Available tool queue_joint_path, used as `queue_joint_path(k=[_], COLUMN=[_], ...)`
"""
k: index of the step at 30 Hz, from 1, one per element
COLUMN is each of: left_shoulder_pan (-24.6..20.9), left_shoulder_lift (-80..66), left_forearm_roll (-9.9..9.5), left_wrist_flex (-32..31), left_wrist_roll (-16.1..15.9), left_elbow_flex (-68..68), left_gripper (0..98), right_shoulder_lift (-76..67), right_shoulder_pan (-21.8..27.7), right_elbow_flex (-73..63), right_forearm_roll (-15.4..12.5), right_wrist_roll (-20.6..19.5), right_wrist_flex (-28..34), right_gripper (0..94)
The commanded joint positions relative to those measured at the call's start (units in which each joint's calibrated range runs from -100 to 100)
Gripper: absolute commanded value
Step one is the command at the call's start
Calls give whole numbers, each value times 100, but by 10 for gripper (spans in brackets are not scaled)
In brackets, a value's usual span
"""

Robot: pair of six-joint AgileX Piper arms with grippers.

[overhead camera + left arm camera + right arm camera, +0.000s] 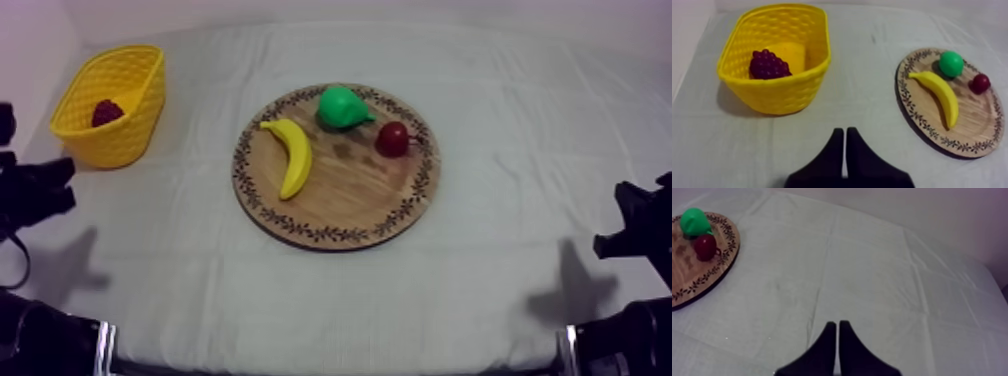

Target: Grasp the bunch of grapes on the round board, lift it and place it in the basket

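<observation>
- The left fingers (833, 147) lie pressed together as a narrow black wedge, clenched on nothing. They are over bare cloth, near the front wall of the yellow basket (779, 92).
- The right fingers (828, 340) are clenched the same way, with nothing between them. They are over bare cloth, well apart from the wooden board (692, 278).
- In the top view the left arm (35, 190) sits at the left edge of the frame and the right arm (640, 230) at the right edge. Both are away from the board.
- The bunch of grapes (768, 65), dark red-purple, lies inside the yellow basket. The basket stands at the upper left of the top view.
- The board lies at the middle of the top view and carries three toy fruits:
  - a banana (292, 155) on its left part;
  - a green pear (343, 107) near its far rim;
  - a small red fruit (392, 139) just beside the pear, to its right.
- The table (480, 290) is covered by a grey-white cloth.
</observation>
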Motion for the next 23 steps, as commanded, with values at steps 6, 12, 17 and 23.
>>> queue_joint_path(k=[6,12,17,23], left_shoulder_pan=[51,106,111,153], left_shoulder_lift=[-932,-1395,-1922,-2293], left_forearm_roll=[36,-388,-901,-1075], left_wrist_flex=[-96,-216,-398,-954], left_wrist_roll=[-852,-304,432,950], left_elbow_flex=[986,1135,1269,1496], left_gripper=[0,0,0,1], right_shoulder_lift=[0,0,0,0], right_shoulder_pan=[-2,-2,-2,-2], right_elbow_flex=[-4,-4,-4,-4], right_forearm_roll=[-2,-2,-2,-2], right_wrist_roll=[0,0,0,0], right_wrist_flex=[2,2,2,2], right_gripper=[3,3,3,3])
